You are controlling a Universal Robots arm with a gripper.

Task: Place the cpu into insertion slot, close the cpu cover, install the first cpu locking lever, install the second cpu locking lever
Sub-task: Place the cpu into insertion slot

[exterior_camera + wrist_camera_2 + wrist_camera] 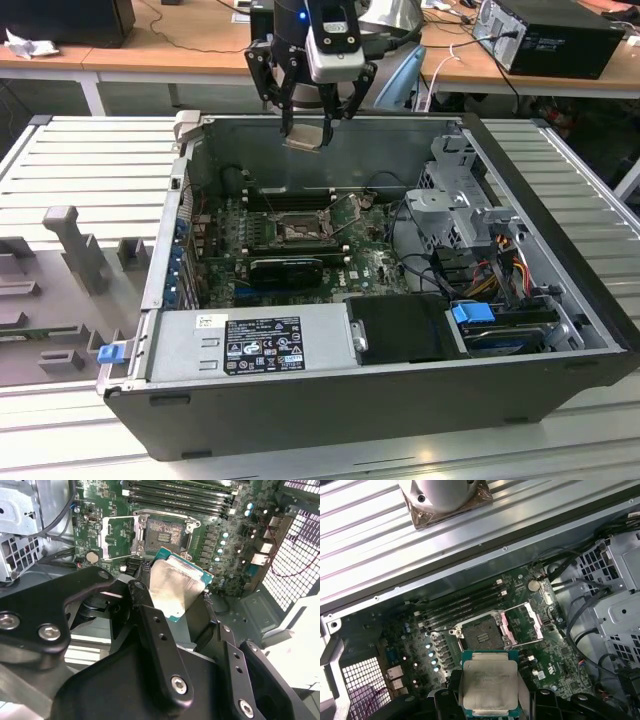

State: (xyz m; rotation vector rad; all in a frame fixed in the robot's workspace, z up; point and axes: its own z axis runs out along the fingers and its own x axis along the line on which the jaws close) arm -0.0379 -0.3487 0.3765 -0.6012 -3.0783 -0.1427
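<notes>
Silver cpu [490,685] is hanging well above the open insertion slot [480,632], with the gripper [305,132] jaws clamping its edges and the cpu cover [524,622] lying flipped aside. My read: squaring the chip to the socket and keeping it level is mattering most.

silver cpu [489,687] aloft, insertion slot [481,636] uncovered

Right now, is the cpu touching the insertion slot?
Apart. In the exterior view the gripper holds the cpu high above the insertion slot, with open space between them.
</notes>
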